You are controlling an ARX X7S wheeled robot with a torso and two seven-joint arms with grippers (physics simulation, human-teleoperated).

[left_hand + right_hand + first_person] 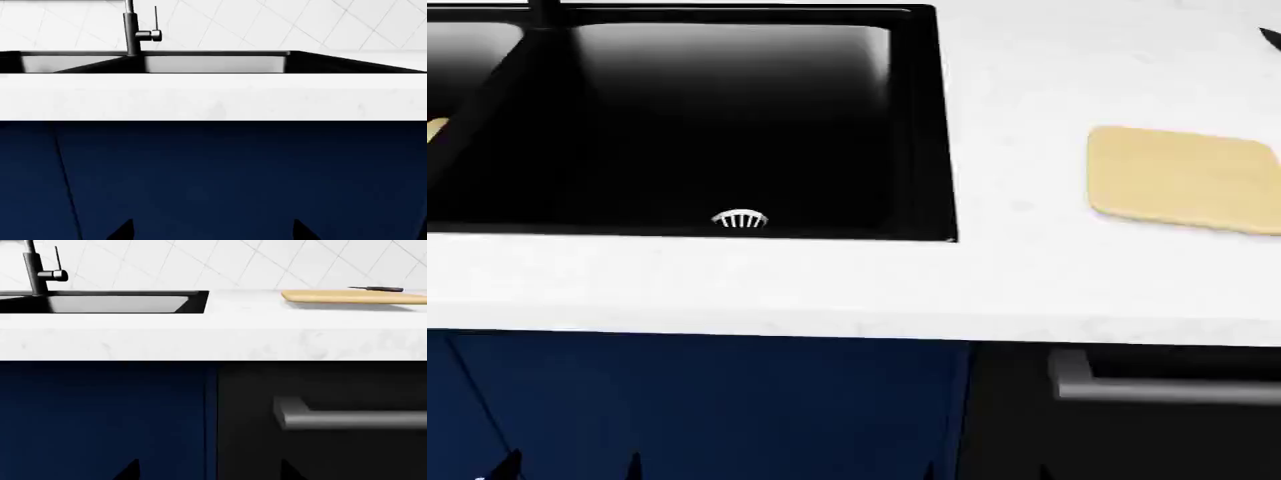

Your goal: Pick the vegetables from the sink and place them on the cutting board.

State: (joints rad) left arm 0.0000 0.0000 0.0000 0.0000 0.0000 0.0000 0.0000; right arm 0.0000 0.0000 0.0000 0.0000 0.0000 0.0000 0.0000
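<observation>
The black double-basin sink (942, 120) is set in a white counter, and its right basin holds only a round drain (739, 220). A yellow-tan sliver, the edge of the potato (434, 131), shows in the left basin at the head view's edge. The red bell pepper is out of view. The tan cutting board (1181, 180) lies bare on the counter right of the sink and also shows in the right wrist view (353, 297). My left gripper (213, 231) and right gripper (210, 471) are both open and empty, low in front of the cabinet fronts, below the counter edge.
A tall black faucet (131, 30) stands behind the sink. A black knife (377, 289) lies behind the cutting board. The white counter front (213, 102) overhangs blue cabinet doors (213, 175). A black drawer with a grey bar handle (353, 417) is below the board.
</observation>
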